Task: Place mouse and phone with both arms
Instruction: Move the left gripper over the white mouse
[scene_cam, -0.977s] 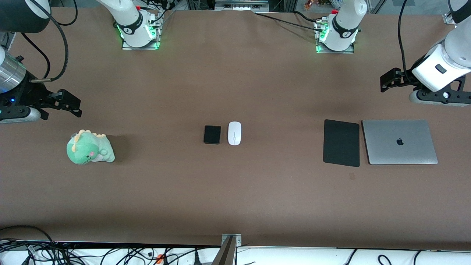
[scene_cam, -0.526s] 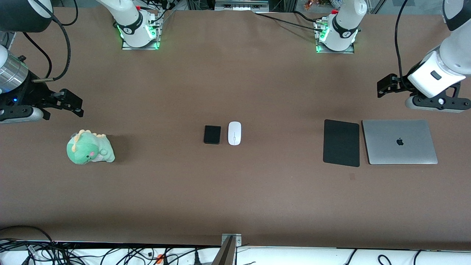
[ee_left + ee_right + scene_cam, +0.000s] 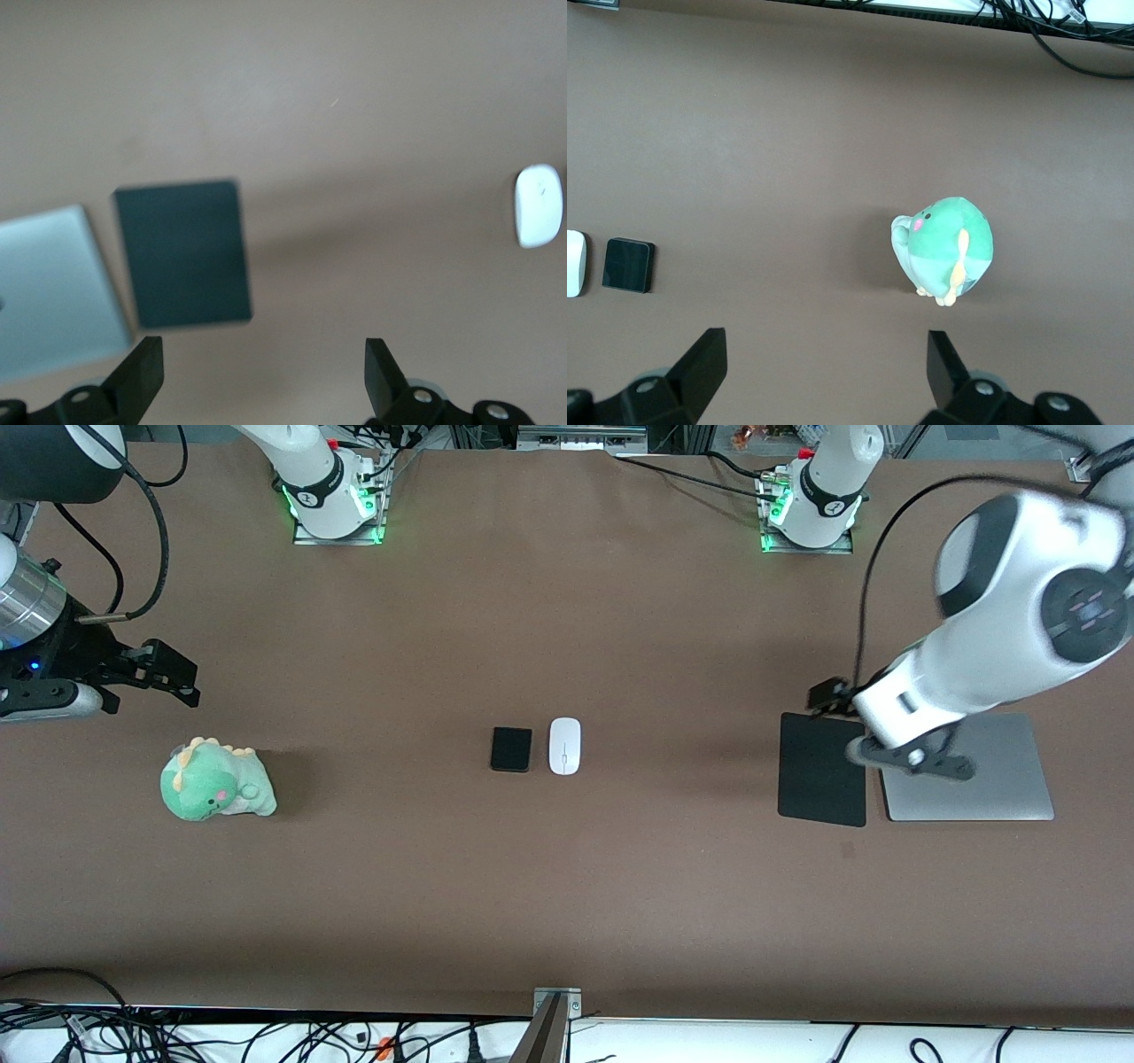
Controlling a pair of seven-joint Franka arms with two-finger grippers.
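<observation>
Both pincers are spread wide and hold nothing. Left gripper (image 3: 837, 717) has swung in from the table's edge within the last half second and now hangs over the black mouse pad (image 3: 821, 771) and the edge of the silver laptop (image 3: 992, 784), its arm covering much of the laptop's lid. In the left wrist view its fingers (image 3: 142, 376) stand well apart with bare table between them.

That move matters because the mouse (image 3: 564, 746) and the phone (image 3: 511, 749) lie untouched at mid-table, side by side and just apart, the mouse toward the left arm's end. The left arm looks to be starting its reach toward the mouse, which shows at the margin of its wrist view (image 3: 539, 205). Nothing has been lifted, so the task is at its very start.

Right gripper (image 3: 168, 677) has barely shifted and waits over the table near the green plush dinosaur (image 3: 215, 779), at the right arm's end. Its wrist view shows the phone (image 3: 628, 265) and a sliver of the mouse.

No container is in view; the mouse pad is bare, and is probably where the mouse belongs.
</observation>
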